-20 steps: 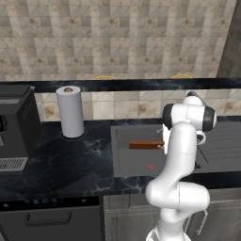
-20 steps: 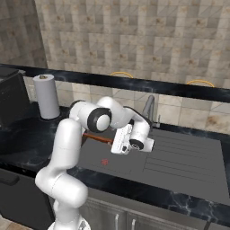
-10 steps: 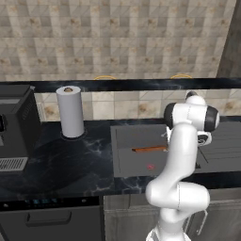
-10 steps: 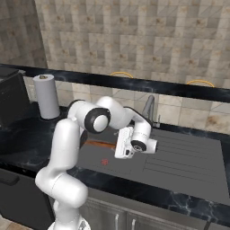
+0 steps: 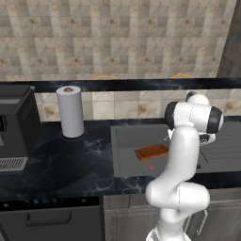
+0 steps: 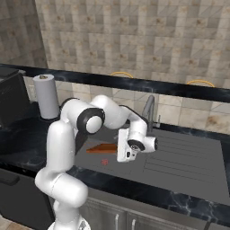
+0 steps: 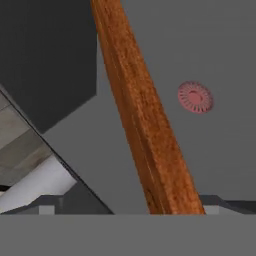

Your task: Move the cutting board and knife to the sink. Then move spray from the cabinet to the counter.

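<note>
Board (image 5: 151, 152) has dropped flat into sink (image 5: 123, 162) near its front edge, gripper (image 6: 125, 152) wide open, empty; knife's next.

This is a kitchen, and a rendered one, with flat, computer-drawn textures throughout. A long black marble-look surface (image 5: 75, 160) with faint white veins runs along a wall of beige and brown stone tiles (image 5: 117, 37). Set into it is a dark grey sink (image 6: 179, 161) with a slim metal faucet (image 6: 149, 110) behind it and a small red drain (image 7: 195, 97) in the basin floor. A white paper towel roll (image 5: 70, 111) stands upright near the wall, and a black appliance (image 5: 16, 124) sits at the far end. A reddish-brown wooden cutting board (image 5: 151, 152) lies in the sink basin. Below the surface are grey cabinet fronts (image 5: 127, 219).
</note>
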Controlling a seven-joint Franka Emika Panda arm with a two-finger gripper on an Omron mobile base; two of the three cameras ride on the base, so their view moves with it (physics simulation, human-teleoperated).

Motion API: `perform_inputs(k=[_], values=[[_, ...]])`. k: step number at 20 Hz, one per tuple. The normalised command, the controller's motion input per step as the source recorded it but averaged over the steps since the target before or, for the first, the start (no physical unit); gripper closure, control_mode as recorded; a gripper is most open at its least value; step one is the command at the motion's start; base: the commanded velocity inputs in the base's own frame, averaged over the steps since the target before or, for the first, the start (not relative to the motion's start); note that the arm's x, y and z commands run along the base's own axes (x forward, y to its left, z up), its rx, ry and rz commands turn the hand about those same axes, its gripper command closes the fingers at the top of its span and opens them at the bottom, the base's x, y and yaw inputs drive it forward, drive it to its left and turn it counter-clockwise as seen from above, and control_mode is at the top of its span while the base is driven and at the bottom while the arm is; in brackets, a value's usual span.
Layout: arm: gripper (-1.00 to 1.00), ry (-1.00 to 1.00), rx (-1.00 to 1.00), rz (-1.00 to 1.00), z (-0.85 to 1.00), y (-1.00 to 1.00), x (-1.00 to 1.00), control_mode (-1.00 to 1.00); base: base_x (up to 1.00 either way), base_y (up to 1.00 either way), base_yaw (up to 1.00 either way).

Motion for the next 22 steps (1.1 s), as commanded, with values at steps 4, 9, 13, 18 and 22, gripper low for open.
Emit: perform_inputs(k=[4,9,13,18,22], values=[[-1.00,0.00,-0.25,-0.09,-0.04,0.00,-0.27,-1.00,0.00,0.00,0.00],[-1.00,0.00,-0.22,-0.13,0.00,0.00,-0.22,-1.00,0.00,0.00,0.00],[-1.00,0.00,-0.16,-0.11,0.09,-0.02,-0.22,-1.00,0.00,0.00,0.00],[-1.00,0.01,-0.17,-0.11,0.17,-0.01,-0.22,-1.00,0.00,0.00,0.00],[-1.00,0.01,-0.17,-0.11,0.24,-0.06,-0.18,-1.00,0.00,0.00,0.00]])
